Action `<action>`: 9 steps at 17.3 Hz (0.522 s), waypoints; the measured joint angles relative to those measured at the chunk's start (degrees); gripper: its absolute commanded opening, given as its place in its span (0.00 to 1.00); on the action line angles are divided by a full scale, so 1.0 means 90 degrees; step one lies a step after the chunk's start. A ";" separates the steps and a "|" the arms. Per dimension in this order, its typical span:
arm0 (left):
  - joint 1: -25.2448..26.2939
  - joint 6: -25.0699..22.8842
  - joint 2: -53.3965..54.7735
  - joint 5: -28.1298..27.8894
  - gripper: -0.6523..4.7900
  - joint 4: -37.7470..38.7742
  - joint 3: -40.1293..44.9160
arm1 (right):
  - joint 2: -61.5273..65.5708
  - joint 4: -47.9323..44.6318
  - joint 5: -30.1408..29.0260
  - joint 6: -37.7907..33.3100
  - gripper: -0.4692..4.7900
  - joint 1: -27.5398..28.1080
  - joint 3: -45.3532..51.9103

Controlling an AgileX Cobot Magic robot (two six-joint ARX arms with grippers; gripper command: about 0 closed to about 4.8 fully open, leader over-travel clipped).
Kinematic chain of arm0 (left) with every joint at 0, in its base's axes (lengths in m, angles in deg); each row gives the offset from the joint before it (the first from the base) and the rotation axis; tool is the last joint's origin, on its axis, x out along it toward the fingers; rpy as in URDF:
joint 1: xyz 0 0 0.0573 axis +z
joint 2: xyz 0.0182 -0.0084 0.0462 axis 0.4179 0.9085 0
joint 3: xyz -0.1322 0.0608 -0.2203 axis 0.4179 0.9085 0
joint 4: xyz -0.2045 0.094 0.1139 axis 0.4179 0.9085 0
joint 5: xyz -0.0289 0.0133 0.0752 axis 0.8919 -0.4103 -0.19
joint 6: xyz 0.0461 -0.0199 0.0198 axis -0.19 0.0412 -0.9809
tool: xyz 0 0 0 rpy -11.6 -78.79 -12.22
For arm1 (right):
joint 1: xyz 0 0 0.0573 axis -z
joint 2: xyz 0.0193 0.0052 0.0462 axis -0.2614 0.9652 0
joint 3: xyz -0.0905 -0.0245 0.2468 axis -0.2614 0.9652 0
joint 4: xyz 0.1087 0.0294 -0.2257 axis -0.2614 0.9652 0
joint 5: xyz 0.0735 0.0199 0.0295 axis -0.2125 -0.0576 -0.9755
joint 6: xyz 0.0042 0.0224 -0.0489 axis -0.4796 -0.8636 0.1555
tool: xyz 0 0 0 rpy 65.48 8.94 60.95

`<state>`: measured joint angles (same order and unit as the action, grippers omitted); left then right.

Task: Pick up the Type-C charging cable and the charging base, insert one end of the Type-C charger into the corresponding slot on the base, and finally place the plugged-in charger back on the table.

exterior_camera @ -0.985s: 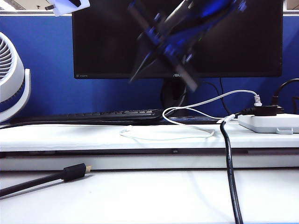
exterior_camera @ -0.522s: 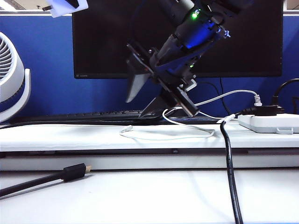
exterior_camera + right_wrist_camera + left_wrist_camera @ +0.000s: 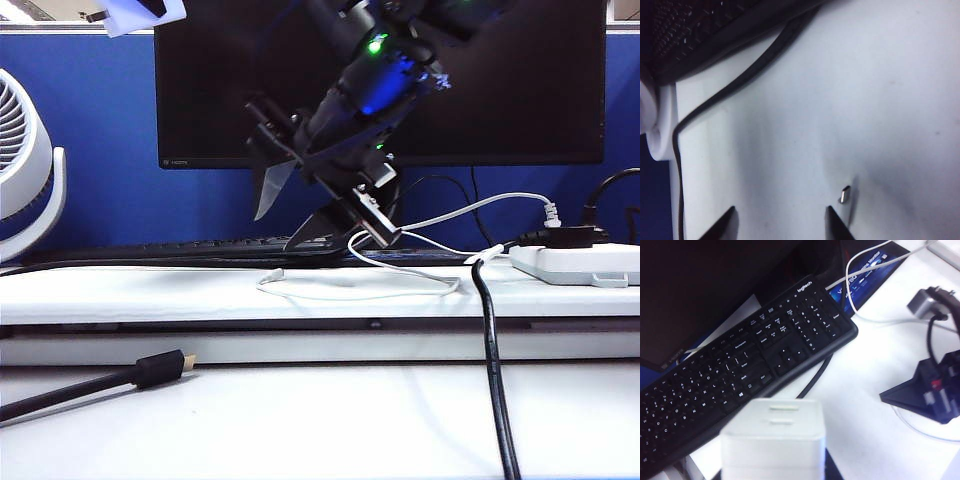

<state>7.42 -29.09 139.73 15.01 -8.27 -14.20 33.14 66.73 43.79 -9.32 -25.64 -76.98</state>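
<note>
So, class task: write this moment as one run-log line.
left gripper: holding charging base up | right gripper: open, above Type-C charging cable on table | plug: not inserted

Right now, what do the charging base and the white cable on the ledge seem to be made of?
Charging base, in the raised left gripper: likely matte white plastic, even and without glare. Type-C charging cable, below the open right gripper: probably soft plastic sheathing, smooth, bending in loose loops.

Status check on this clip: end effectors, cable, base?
Right end effector open above the ledge, empty. Left end effector holds charging base. Type-C charging cable lying loose on table.
</note>
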 measured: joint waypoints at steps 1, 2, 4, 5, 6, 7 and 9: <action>0.0000 0.0000 0.0002 0.0002 0.11 0.0017 0.0000 | 0.0012 0.0066 0.0002 0.0053 0.52 -0.0007 -0.0019; 0.0002 0.0000 0.0000 0.0000 0.11 0.0034 0.0000 | 0.0007 0.0180 0.0056 0.0092 0.52 -0.0046 -0.0032; 0.0000 -0.0002 0.0000 0.0000 0.11 0.0061 0.0000 | 0.0010 0.0435 0.0177 0.0165 0.52 -0.0080 -0.0039; 0.0000 0.0000 -0.0005 0.0002 0.11 0.0066 0.0000 | 0.0010 0.0529 0.0177 0.0216 0.52 -0.0085 -0.0039; 0.0000 -0.0002 -0.0005 0.0000 0.11 0.0063 0.0000 | 0.0010 0.0605 0.0189 0.0250 0.52 -0.0092 -0.0039; 0.0000 -0.0002 -0.0005 0.0000 0.11 0.0066 0.0000 | 0.0010 0.0653 0.0257 0.0262 0.52 -0.0107 -0.0039; 0.0000 -0.0002 -0.0005 0.0000 0.11 0.0063 0.0000 | 0.0027 0.0692 0.0335 0.0267 0.51 -0.0138 -0.0039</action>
<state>7.42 -29.12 139.69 15.01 -7.71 -14.20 33.38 72.96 46.81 -6.91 -26.89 -77.33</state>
